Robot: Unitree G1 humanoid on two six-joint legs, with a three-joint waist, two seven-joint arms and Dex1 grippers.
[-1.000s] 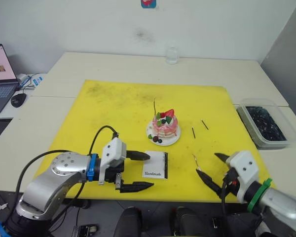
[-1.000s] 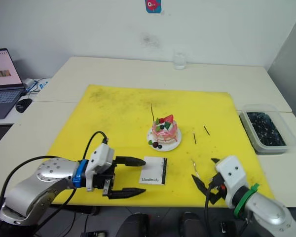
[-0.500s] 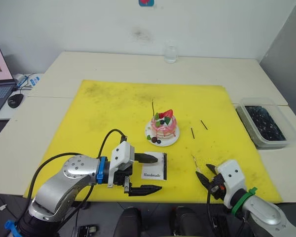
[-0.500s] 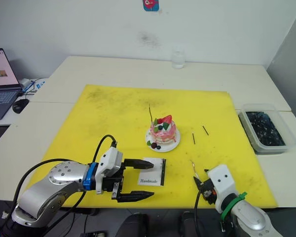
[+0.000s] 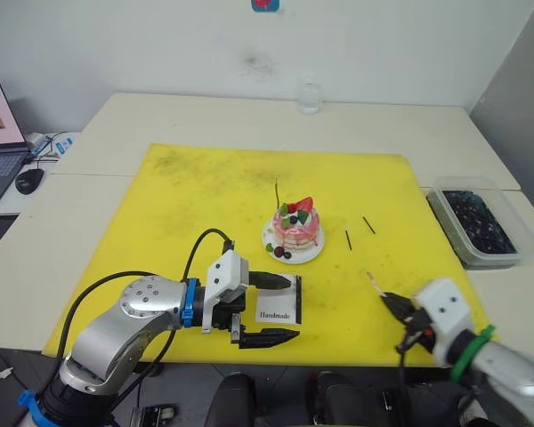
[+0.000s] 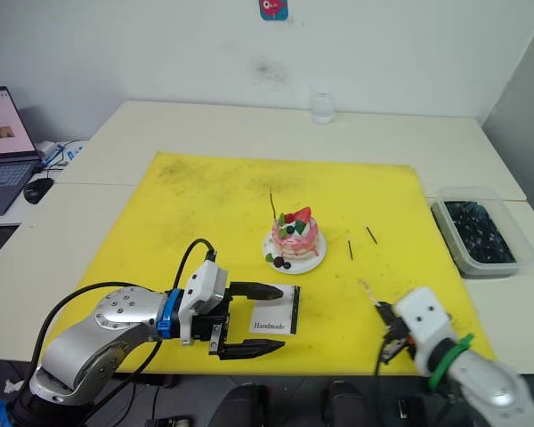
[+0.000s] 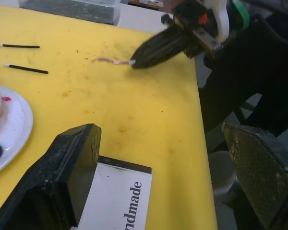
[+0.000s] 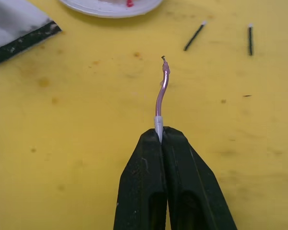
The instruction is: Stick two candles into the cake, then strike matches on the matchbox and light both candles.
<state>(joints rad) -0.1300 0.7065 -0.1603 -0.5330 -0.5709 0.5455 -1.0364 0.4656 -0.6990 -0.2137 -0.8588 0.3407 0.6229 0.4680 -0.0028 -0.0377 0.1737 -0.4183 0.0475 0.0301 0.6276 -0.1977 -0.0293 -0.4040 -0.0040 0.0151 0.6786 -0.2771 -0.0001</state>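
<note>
Task status: partly complete, lighting not begun.

The cake point(image 5: 299, 226) sits on its white plate at the middle of the yellow mat point(image 5: 205, 205) on the bench point(image 5: 383, 124). One candle point(image 5: 278, 189) stands upright in it, at the far-left edge of the top. No flame is visible on it.

The second candle point(image 8: 161, 93) is not yet in the cake. The right pincer point(image 8: 160, 136) is pressed together on its base, the curved shaft sticking out ahead of the tips. This pincer is near-right of the cake, well apart from it, low over the mat.

The matchbox point(image 5: 279, 301) lies flat just near-side of the cake, striking strip along its right edge. The left pincer point(image 5: 272, 309) is spread wide at the box, one finger on either side, not closed on it.

Two matches point(image 5: 357, 231) lie on the mat just right of the cake, untouched.

Outstanding, in my judgement: plant the second candle, strike matches, light both candles.
</note>
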